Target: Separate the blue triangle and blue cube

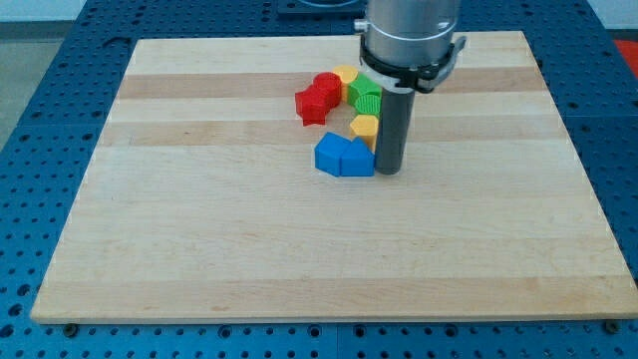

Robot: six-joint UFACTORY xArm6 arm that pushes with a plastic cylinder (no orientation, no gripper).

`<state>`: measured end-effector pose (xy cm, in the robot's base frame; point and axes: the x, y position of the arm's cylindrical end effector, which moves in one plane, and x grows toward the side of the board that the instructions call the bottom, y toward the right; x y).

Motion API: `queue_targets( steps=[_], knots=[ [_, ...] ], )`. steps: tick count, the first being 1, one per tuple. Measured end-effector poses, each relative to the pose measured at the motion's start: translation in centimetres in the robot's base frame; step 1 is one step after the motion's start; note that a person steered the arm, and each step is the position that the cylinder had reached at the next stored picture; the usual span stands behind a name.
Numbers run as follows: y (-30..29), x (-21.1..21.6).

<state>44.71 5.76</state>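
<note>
My tip [387,172], a bare rod with nothing to open or close, touches the blue plastic triangle at its view's-right side. The blue plastic cube abuts the triangle beyond. Both look light, rigid and free-sliding; I judge their seam the place to push.

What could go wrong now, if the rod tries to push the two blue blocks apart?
My tip sits at the right side of the blue pair, not at their seam, so a push leftward would probably move both together. The yellow block touches them from above and may be dragged along.
</note>
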Motion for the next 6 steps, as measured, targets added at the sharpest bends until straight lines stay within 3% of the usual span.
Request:
queue_targets(
  steps=[4,6],
  knots=[
    [-6.4,-0.5],
    [-6.6,-0.5]
  ],
)
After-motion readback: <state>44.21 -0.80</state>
